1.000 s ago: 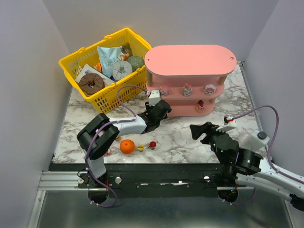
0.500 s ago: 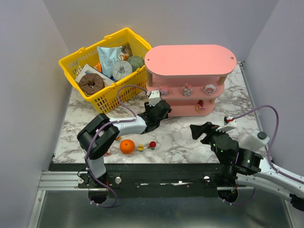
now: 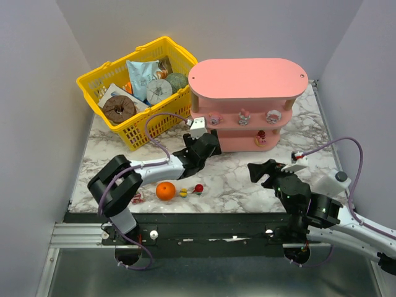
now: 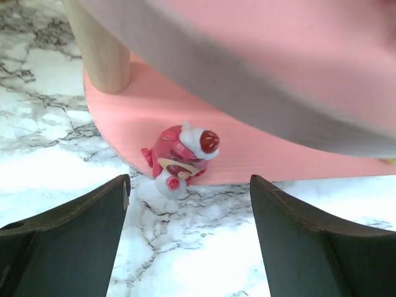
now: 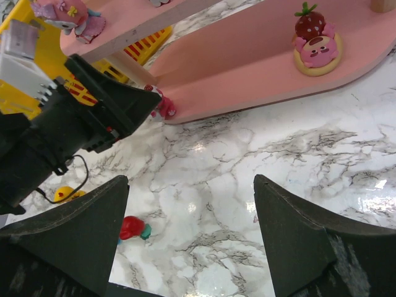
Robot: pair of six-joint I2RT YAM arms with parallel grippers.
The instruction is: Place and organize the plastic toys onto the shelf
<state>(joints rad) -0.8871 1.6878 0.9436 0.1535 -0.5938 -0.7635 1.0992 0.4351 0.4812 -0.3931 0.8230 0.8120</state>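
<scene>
The pink shelf [image 3: 247, 77] stands at the back right of the marble table. Three small toys [image 3: 244, 116] stand on its middle board and a strawberry-topped one [image 3: 261, 137] on the bottom board. A red-and-pink toy [image 4: 180, 158] lies tipped on the bottom board's left rim, partly over the marble. My left gripper [image 3: 207, 143] is open just in front of it, not touching it. On the table near the front lie a red toy [image 3: 198, 187] and a yellow one [image 3: 184, 192]. My right gripper [image 3: 260, 172] is open and empty above the marble.
An orange ball [image 3: 164, 191] lies beside the loose toys, with another small pink-red piece [image 3: 137, 198] to its left. A yellow basket [image 3: 139, 86] of packaged goods stands at the back left, touching the shelf's left end. Grey walls close in both sides.
My left gripper has opened and let go of the red-and-pink toy at the bottom board's rim. The left arm's elbow has swung left and lower. The right arm has not moved.
</scene>
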